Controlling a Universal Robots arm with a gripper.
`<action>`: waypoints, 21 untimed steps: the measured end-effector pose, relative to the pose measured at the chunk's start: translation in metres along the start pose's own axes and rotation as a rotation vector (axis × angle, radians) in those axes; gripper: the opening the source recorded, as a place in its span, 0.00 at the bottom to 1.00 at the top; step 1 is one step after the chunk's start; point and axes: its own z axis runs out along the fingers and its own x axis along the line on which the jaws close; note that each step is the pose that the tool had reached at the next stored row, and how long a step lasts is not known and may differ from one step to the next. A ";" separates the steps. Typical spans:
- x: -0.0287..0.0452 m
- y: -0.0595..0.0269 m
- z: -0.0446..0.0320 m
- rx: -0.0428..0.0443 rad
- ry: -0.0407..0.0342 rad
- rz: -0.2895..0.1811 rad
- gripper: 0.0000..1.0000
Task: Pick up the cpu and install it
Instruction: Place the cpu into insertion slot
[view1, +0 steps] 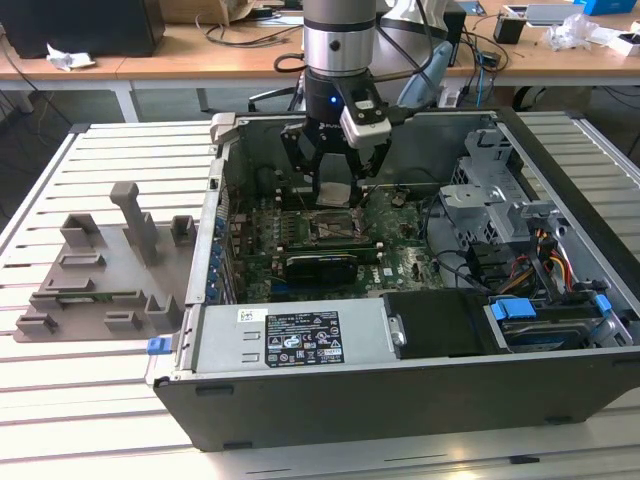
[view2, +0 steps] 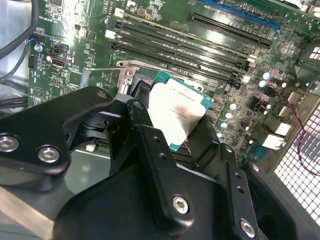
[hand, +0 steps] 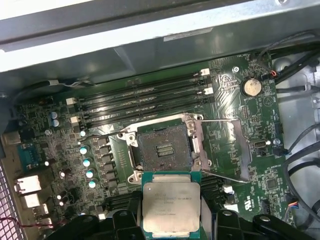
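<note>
The pick-up half is done, by the look of it. Your hand is clamped narrow on the cpu, one finger on each of two opposite edges, and the chip hangs clear of the board. It sits inside the computer case, toward the far wall in the exterior view, above the motherboard.

The install half is not done. In the first wrist view the socket lies bare and empty, with its metal frame swung open to one side. The cpu is just beside the socket, not over it and not touching it. You cannot tell from these views how high above the board it hangs.

The cpu is a small flat square. Its top is pale silver-grey metal with faint print, set on a thin green rim that shows all round. The second wrist view shows a faint brownish smudge near the middle of the top.
</note>
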 end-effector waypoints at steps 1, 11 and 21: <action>0.0000 0.0000 0.0000 0.0007 0.0003 0.004 0.55; 0.0000 0.0000 0.0000 0.0102 0.0046 0.066 0.55; 0.0000 0.0000 0.0001 0.0157 0.0120 0.145 0.55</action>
